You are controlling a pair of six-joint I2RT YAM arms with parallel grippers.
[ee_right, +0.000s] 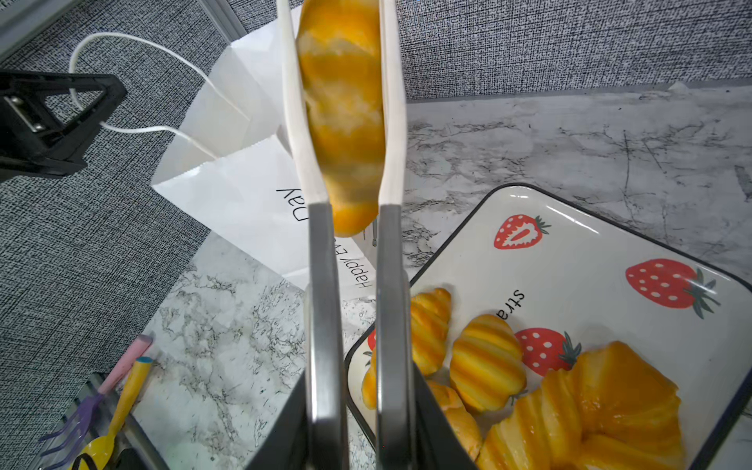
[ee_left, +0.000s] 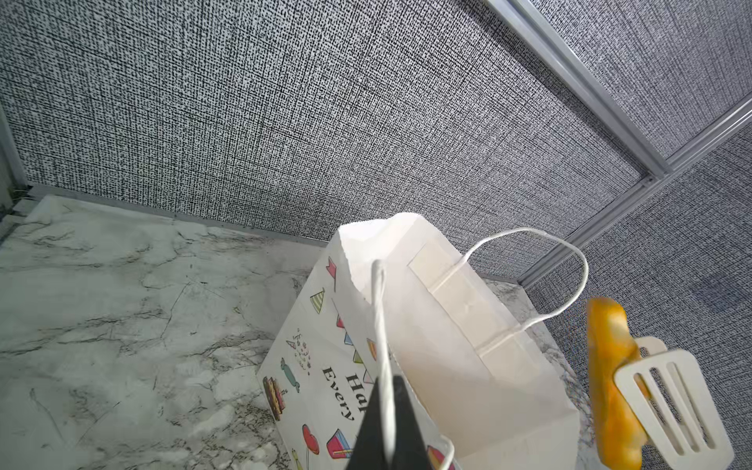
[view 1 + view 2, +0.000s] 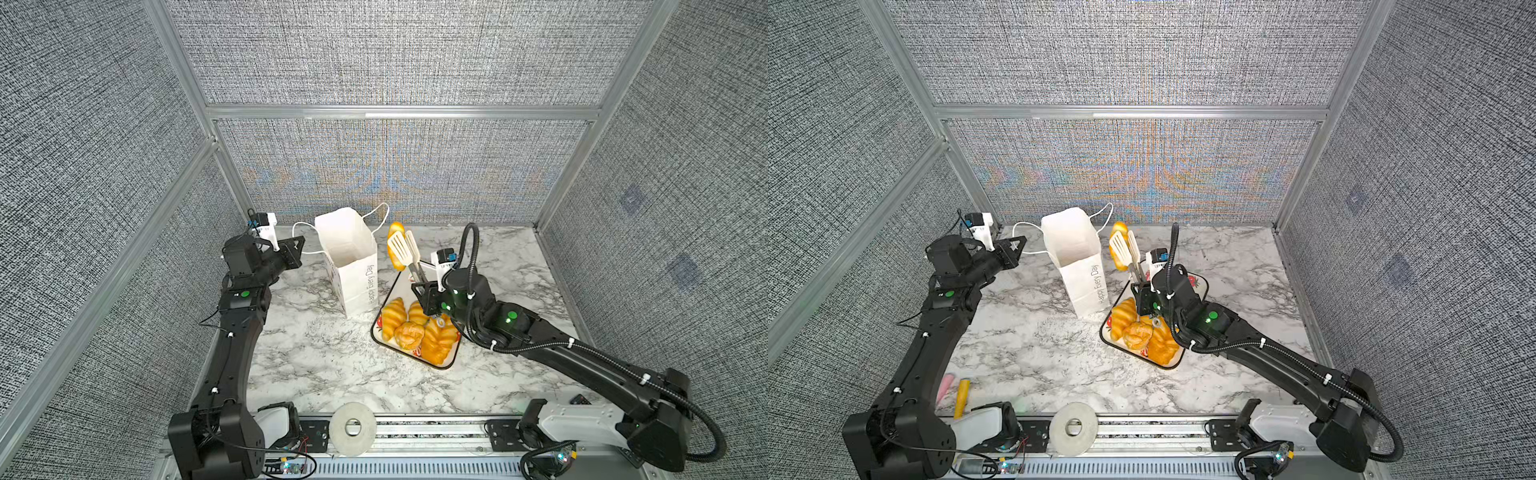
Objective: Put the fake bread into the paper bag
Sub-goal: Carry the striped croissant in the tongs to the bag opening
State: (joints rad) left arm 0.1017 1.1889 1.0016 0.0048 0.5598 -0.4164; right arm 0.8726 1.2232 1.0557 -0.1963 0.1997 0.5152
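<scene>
Left gripper (image 3: 300, 246): clamped on cord handle (image 2: 381, 317) of paper bag (image 3: 353, 274).
Right gripper (image 3: 423, 291): clamped on tongs (image 3: 400, 247) pinching loaf (image 3: 395, 229), bag's 3 o'clock.

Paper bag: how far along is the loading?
Done: nothing visible inside the paper bag yet. In hand: left hand pinches a cord handle; right hand squeezes tongs clamping one loaf, raised beside the bag mouth. Left: drop it in, then at least four pieces on the tray.

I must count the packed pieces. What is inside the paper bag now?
In both top views the paper bag shows only its bare white inner walls. Its bottom is hidden behind its front wall, so pieces may lie there.
</scene>
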